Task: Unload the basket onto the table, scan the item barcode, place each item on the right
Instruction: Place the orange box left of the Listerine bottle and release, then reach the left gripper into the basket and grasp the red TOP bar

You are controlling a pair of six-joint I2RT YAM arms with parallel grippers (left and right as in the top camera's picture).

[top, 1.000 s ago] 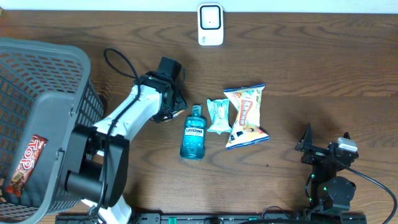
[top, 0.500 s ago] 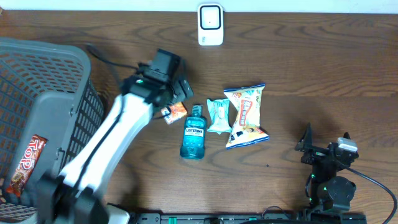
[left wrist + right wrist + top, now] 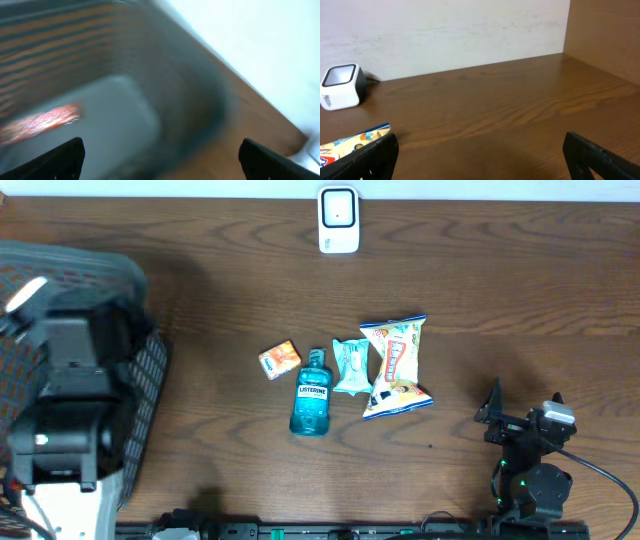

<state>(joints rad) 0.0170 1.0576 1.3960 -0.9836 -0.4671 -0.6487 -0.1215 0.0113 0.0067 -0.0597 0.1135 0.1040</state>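
Wooden table, scanner at back, left hand spread over basket

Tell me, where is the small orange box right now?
In the overhead view, the small orange box lies on the wooden table near its middle, just left of the blue mouthwash bottle's cap.

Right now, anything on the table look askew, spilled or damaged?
Nothing spilled or damaged. The mouthwash bottle lies flat on its side, and the small orange box next to its cap sits at an angle.
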